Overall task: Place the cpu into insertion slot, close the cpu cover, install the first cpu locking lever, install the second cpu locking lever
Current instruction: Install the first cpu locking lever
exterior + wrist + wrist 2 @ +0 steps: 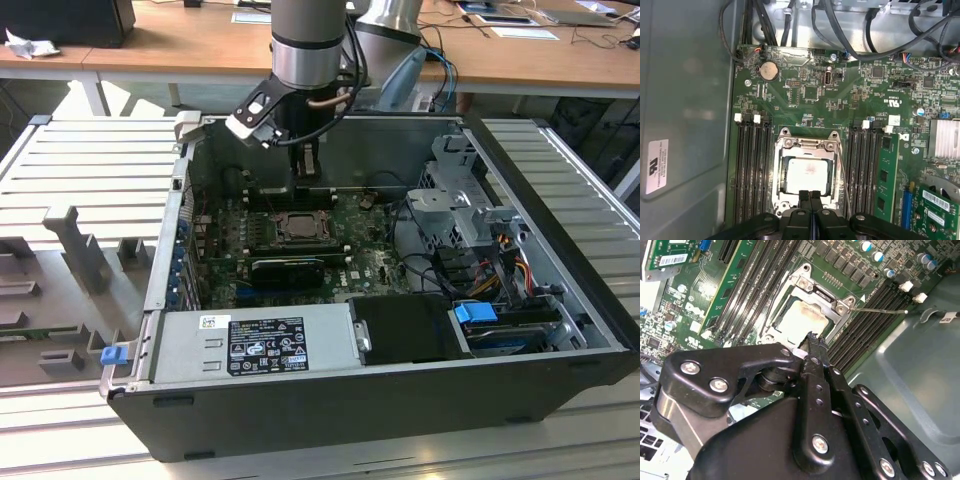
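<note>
The arm reaches down into an open computer case point(575, 262), and its gripper point(305, 172) hangs just above the insertion slot point(299, 226) on the green circuit board point(810, 100). In the first wrist view the gripper point(810, 196) has its two jaws pressed together side by side, with nothing between them. The cpu point(807, 174) lies flat in the slot, its pale face showing through the cut-out of the cpu cover point(807, 146), which lies down over it as a silvery frame. The chip sits just beyond the fingertips, apart from them. The tips are over the frame's near edge; whether they touch it cannot be told. The second wrist view shows the same: the gripper point(814, 338) is closed, its tips at the rim beside the cpu point(799, 320). A thin metal lever point(843, 175) runs along one side of the socket, between it and the long black memory slots point(752, 170).
</note>
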